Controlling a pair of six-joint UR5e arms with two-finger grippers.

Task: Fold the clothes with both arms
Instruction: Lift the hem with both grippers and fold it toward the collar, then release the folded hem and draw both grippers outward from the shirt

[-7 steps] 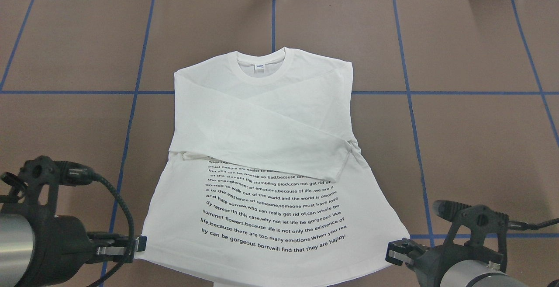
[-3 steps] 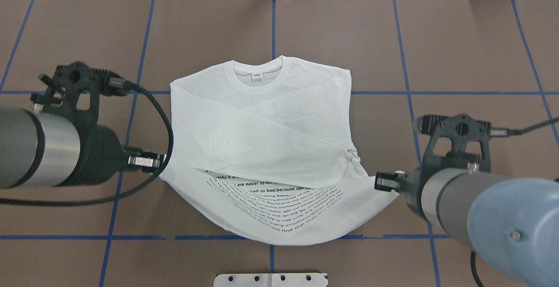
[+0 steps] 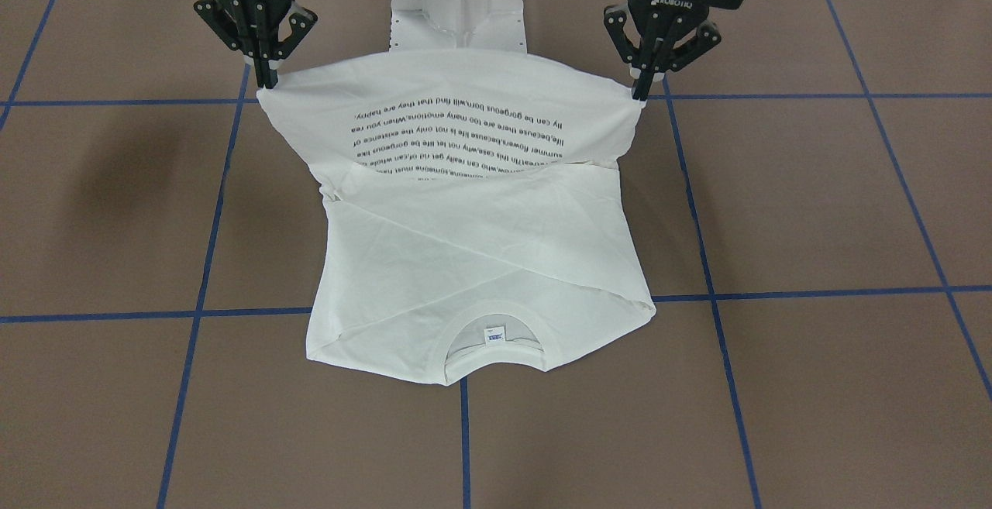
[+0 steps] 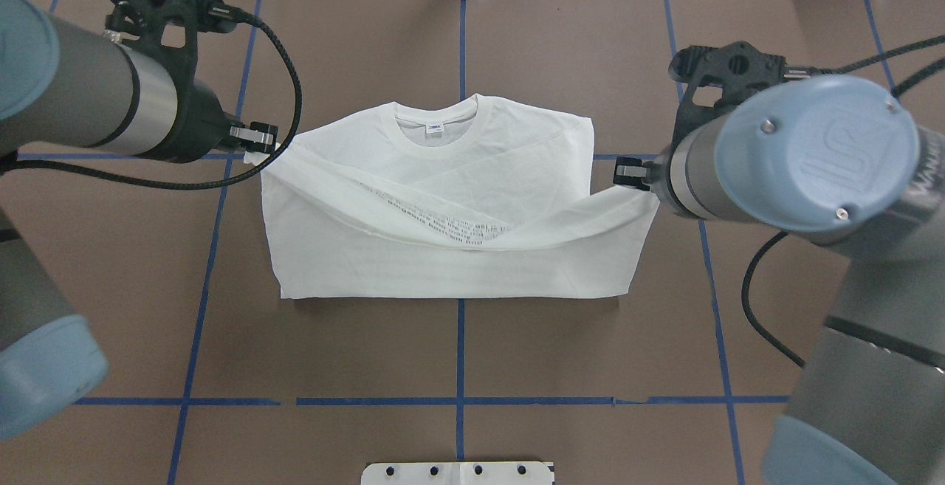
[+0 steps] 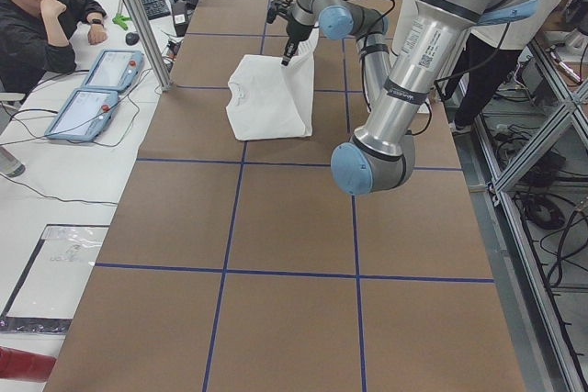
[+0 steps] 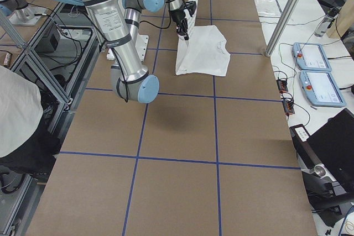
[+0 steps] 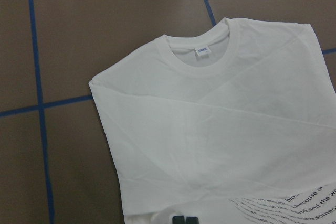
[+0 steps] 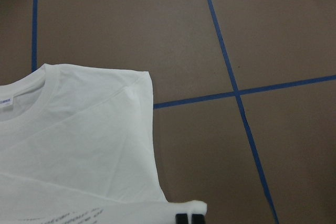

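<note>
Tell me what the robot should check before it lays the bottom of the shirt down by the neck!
1. Left gripper shut on a hem corner of the T-shirt: ok.
2. Right gripper shut on the other hem corner: ok.
3. Sleeves crossed flat over the chest: ok.
4. Collar flat on the table: ok.
5. Hem stretched straight between the grippers: not ok, it dips in the middle in the overhead view.
6. Grips firm enough not to slip: cannot tell.
</note>
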